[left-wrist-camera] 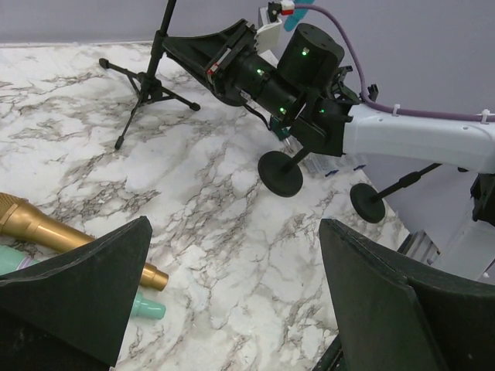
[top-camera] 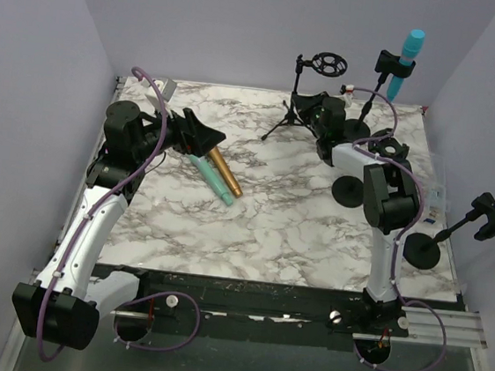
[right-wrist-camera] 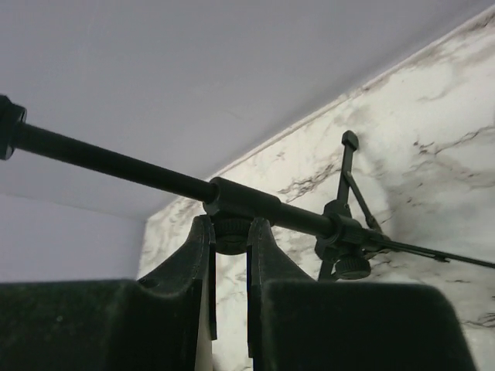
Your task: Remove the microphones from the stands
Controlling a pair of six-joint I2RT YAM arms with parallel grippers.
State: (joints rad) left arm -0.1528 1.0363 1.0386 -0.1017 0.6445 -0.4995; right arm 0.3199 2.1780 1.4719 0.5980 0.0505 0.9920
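A blue microphone [top-camera: 409, 55] stands upright in the clip of a stand at the back right. A tripod stand [top-camera: 293, 102] with an empty ring mount [top-camera: 328, 64] stands at the back middle. My right gripper [top-camera: 310, 103] is shut on a knob [right-wrist-camera: 232, 233] under the tripod stand's pole [right-wrist-camera: 255, 202]. My left gripper [top-camera: 206, 141] is open and empty above the table's left side. Its fingers [left-wrist-camera: 77, 286] frame bare marble. A gold microphone [top-camera: 226, 173] and a teal microphone [top-camera: 212, 182] lie just below it; both also show in the left wrist view, gold [left-wrist-camera: 46, 230] and teal [left-wrist-camera: 147, 309].
A round-base stand [top-camera: 350, 192] stands by my right arm. Another round-base stand [top-camera: 422, 250] with a black microphone in its clip [top-camera: 490, 216] leans past the right edge. Walls close in on three sides. The right arm [left-wrist-camera: 309, 77] spans the back right of the table.
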